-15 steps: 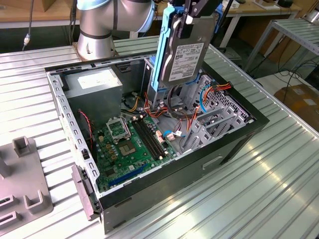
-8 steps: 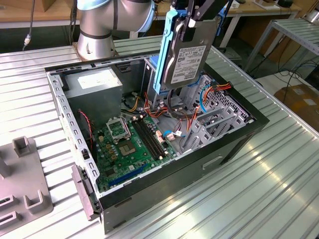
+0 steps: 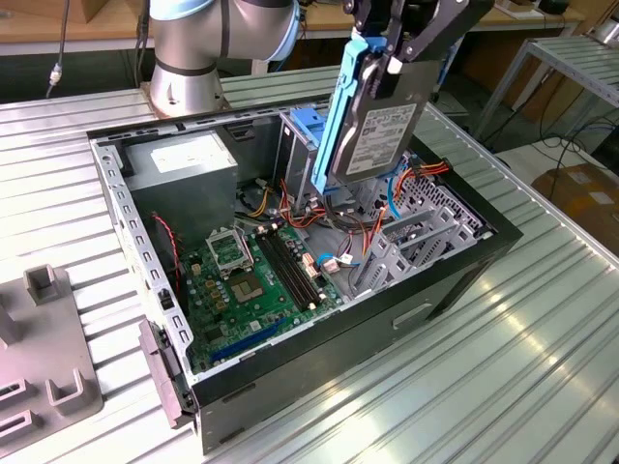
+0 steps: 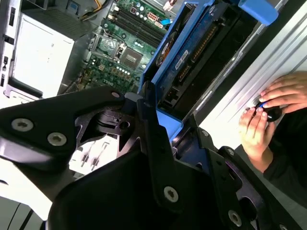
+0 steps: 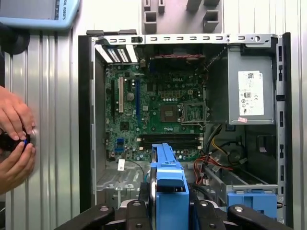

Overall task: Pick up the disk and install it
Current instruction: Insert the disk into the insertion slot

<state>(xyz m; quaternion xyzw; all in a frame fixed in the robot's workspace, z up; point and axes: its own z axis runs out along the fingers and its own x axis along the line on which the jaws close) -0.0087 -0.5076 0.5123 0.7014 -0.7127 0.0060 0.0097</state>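
disk (image 3: 377, 135): upright in mid-air over the open computer case (image 3: 426, 300), toward its 1 o'clock corner.
gripper (image 3: 394, 58): clamped on its top edge.

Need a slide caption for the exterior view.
Gripper holds the grey metal hard drive in its bright blue plastic carrier nearly upright above the open black computer case.

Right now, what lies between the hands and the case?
Bare ribbed table, in the first wrist view; the hands rest on it, apart from the case.
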